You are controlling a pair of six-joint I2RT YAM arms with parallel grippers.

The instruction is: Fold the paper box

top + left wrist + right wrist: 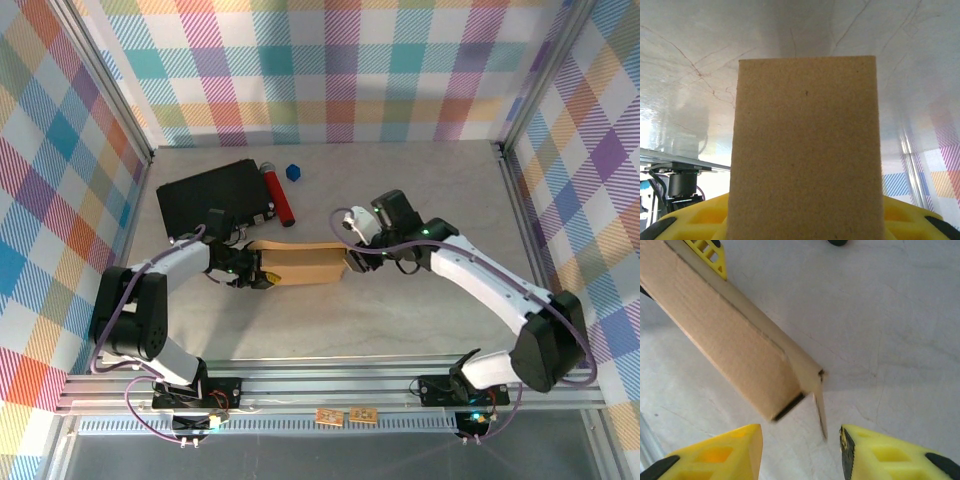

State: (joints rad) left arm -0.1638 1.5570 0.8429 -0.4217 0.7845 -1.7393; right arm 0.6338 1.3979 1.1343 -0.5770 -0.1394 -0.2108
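Item: table (400,330), pale and marbled, lower half of the top view. Centre frame, paper box (300,263), brown cardboard, long and flat, lying crosswise between both arms. Left gripper (262,272) pinches its left end; on the left wrist view the cardboard (805,150) rises between the yellow fingers (700,220). Right gripper (352,262) at the box's right end, fingers spread apart (800,432), nothing held; box (725,335) runs to upper left, one end flap (819,400) hanging loose just ahead of them. Beyond, upper left: black case (210,195), red cylinder (278,195) beside it, small blue object (293,172) farthest.
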